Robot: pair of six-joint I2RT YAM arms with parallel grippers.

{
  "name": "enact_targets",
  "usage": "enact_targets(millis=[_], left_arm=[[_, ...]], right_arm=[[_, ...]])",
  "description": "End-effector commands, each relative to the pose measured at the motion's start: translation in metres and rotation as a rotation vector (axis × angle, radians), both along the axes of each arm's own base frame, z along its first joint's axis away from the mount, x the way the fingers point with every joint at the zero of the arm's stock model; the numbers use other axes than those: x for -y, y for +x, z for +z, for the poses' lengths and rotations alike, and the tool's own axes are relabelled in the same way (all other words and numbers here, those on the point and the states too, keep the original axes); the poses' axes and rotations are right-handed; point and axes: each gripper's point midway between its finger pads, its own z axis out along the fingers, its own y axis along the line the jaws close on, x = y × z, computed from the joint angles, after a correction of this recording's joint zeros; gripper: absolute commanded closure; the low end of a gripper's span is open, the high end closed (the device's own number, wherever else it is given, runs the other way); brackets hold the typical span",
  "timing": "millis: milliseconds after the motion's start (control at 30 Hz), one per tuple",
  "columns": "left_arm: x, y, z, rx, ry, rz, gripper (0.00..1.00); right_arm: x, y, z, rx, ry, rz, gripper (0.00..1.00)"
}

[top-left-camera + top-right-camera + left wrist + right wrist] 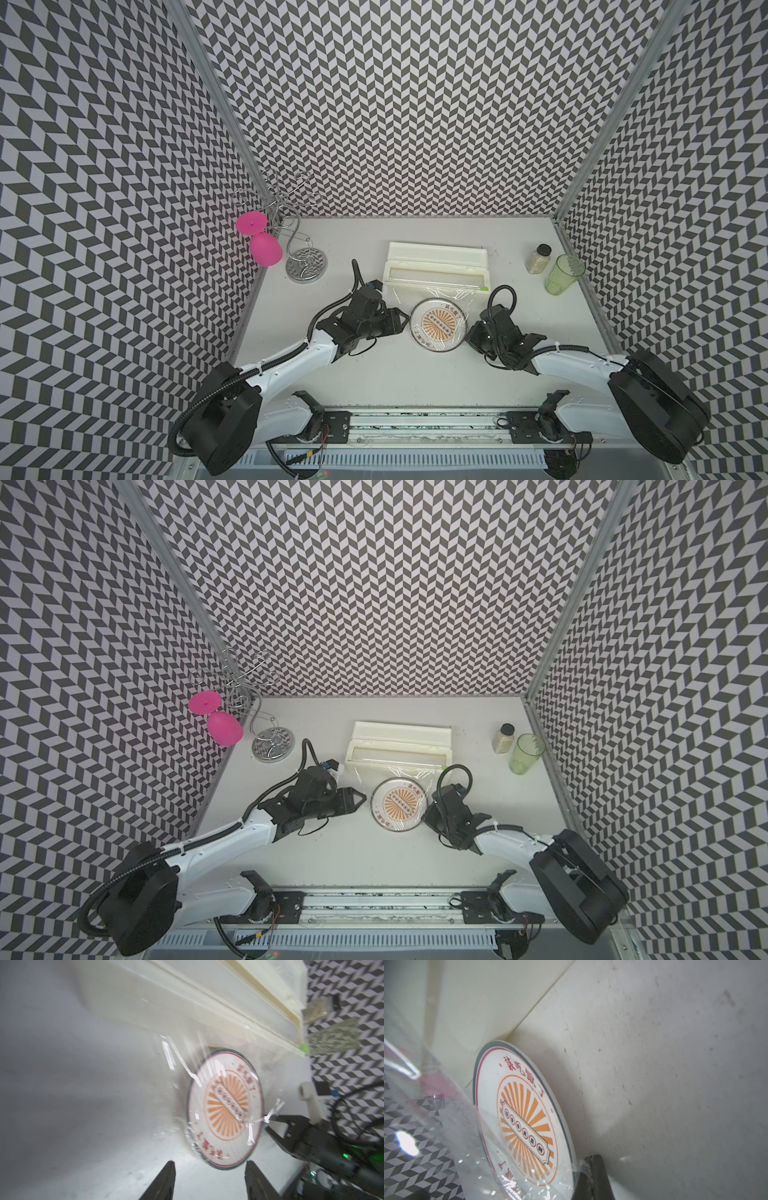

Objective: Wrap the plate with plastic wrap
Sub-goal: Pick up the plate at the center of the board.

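Now | left end effector [211,1163]: apart, empty, near plate [225,1105] | right end effector [591,1160]: clamped on plastic wrap [446,1122]

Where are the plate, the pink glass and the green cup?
plate [437,327], in a top view, on its orange sunburst centre.
pink glass [266,249], in a top view, on its rounded bowl.
green cup [562,277], in a top view, on its see-through side.

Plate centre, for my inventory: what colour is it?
Orange rays; plate clearest in right wrist view.
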Motion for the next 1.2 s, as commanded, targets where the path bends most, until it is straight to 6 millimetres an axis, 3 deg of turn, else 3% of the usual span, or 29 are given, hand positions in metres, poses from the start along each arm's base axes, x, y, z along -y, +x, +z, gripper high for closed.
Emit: enact_targets(millis=[0,267,467,633,767,967,1033,1167], left_arm=[[0.017,-0.002,-0.016,-0.054,-0.032,-0.054,0.45],[0.031,0.008,-0.052,-0.079,0.009,-0.098,0.50],[0.045,0.007,-0.069,-0.106,-0.074,-0.125,0.55],[0.052,-0.002,-0.055,-0.112,-0.225,-0.133,0.58],[0.051,-0.004,-0.041,-0.109,-0.323,-0.112,0.64],[0.047,-0.007,-0.031,-0.144,-0.395,-0.102,0.90],[0.044,-0.009,-0.027,-0.149,-0.395,-0.101,0.97],[0.039,-0.016,-0.024,-0.163,-0.372,-0.113,1.00]], right_arm=[[0.037,-0.042,-0.044,-0.177,-0.152,-0.017,1.00],[0.033,-0.040,-0.046,-0.173,-0.146,0.004,1.00],[0.029,-0.042,-0.055,-0.185,-0.134,0.026,1.00],[0.025,-0.048,-0.062,-0.200,-0.099,0.041,1.00],[0.020,-0.046,-0.055,-0.166,-0.059,0.040,1.00],[0.017,-0.038,-0.034,-0.097,0.011,0.024,1.00],[0.026,-0.043,-0.035,-0.091,0.019,-0.005,1.00],[0.036,-0.035,-0.026,-0.053,0.034,-0.043,1.00]])
